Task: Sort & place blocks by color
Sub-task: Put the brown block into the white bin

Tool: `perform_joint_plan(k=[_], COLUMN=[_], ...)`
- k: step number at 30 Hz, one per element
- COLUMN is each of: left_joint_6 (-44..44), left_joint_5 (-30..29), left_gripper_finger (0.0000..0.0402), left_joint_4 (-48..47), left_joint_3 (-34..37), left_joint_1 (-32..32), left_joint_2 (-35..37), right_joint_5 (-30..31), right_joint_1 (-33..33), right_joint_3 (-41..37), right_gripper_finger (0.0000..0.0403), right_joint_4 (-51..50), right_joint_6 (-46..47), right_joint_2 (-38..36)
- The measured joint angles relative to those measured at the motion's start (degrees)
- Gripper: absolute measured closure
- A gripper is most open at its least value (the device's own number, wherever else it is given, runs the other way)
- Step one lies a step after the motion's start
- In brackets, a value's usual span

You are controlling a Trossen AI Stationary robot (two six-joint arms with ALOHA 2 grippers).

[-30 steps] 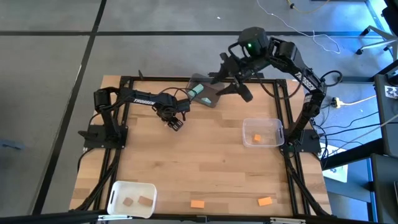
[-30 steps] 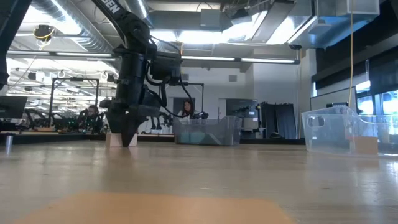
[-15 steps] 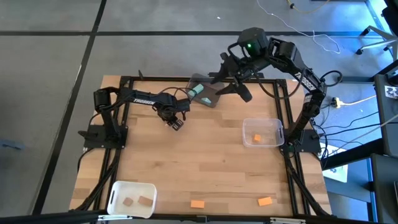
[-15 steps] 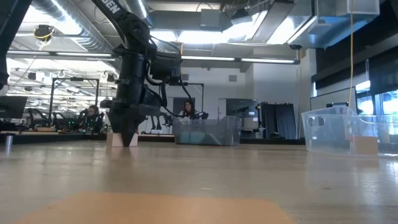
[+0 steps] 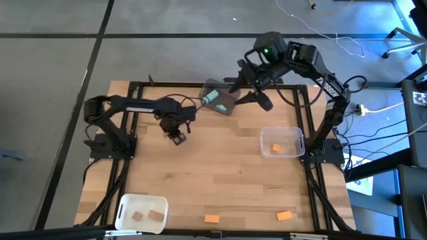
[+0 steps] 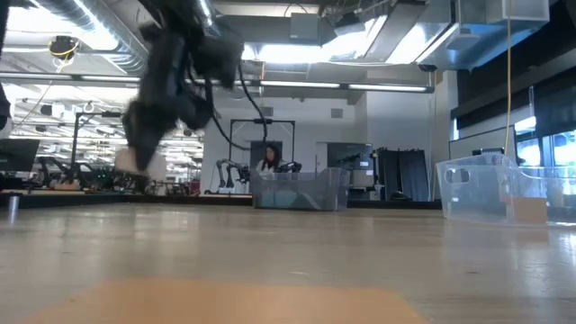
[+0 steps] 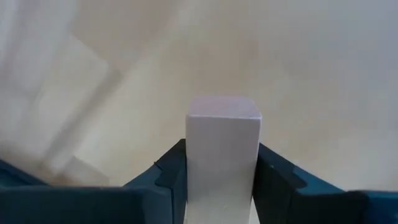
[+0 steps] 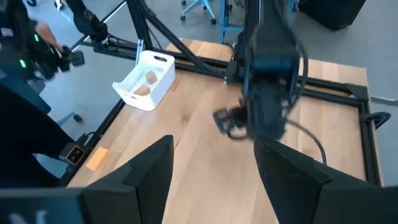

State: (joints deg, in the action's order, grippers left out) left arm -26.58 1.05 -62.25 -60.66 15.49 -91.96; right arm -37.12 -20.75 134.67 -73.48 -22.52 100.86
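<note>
At the near edge of the bench (image 5: 220, 180), two orange blocks were seen lying loose on the wood, one (image 5: 211, 219) towards the middle and the other (image 5: 284, 215) further towards the right arm's side, well apart from each other. Beside them, at the near corner on the left arm's side, a white bin (image 5: 124, 207) was found to hold two tan blocks (image 5: 148, 215). Further in, a clear bin (image 5: 293, 140) on the right arm's side was seen to contain one orange block (image 5: 275, 147). Across from it, the left claw (image 5: 177, 137) was lifted clear of the bench, its fingers pinched on the two opposite flat faces of a pale tan block (image 7: 222, 149), which stood out beyond the fingertips. That block was judged to be light, stiff and smooth-sided wood (not fragile, but liable to slip or twist if held by a corner), so a hold low on two parallel faces was judged best. At the far edge, a dark grey bin (image 5: 227, 103) was seen with one teal block (image 5: 209, 97) at its rim and another inside it. Over that far edge the right claw (image 5: 257, 90) was held raised with its fingers spread and nothing between them. In all, three orange, three tan and two teal blocks were counted; any others could not be made out.
</note>
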Motion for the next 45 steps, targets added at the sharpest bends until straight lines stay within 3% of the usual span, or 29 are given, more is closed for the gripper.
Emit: perform_joint_plan(k=[8,11,16,25,30,36,45], left_joint_6=[-1.64,-7.75,-20.30,-38.50,-47.61,-51.21,-49.47], left_joint_5=[9.89,13.96,15.67,16.25,11.73,10.01,9.39], left_gripper_finger=[0.0279,0.0279,0.0279,0.0279,0.0279,0.0279,0.0279], left_joint_4=[-4.23,-4.04,-6.34,2.47,12.55,13.44,15.26], left_joint_3=[-0.03,-0.18,-0.06,-0.05,-0.05,-0.05,-0.05], left_joint_1=[-12.13,-18.83,-32.03,-54.95,-63.80,-67.73,-68.00], left_joint_2=[16.56,21.06,23.59,20.79,15.97,6.59,-2.19], right_joint_5=[-1.22,-3.47,-3.17,-3.06,-3.05,-3.04,-3.04], right_joint_1=[-0.01,0.00,0.00,0.00,0.00,0.00,0.00], right_joint_3=[0.00,0.00,0.00,0.00,0.00,0.00,0.00], right_gripper_finger=[0.0178,0.0178,0.0178,0.0178,0.0178,0.0178,0.0178], right_joint_4=[-3.75,-4.80,-4.89,-3.64,-3.19,-3.14,-3.14], right_joint_6=[-2.14,-3.89,-3.41,-1.74,-1.84,-2.14,-2.02], right_joint_2=[0.00,0.00,0.00,0.00,0.00,0.00,0.00])
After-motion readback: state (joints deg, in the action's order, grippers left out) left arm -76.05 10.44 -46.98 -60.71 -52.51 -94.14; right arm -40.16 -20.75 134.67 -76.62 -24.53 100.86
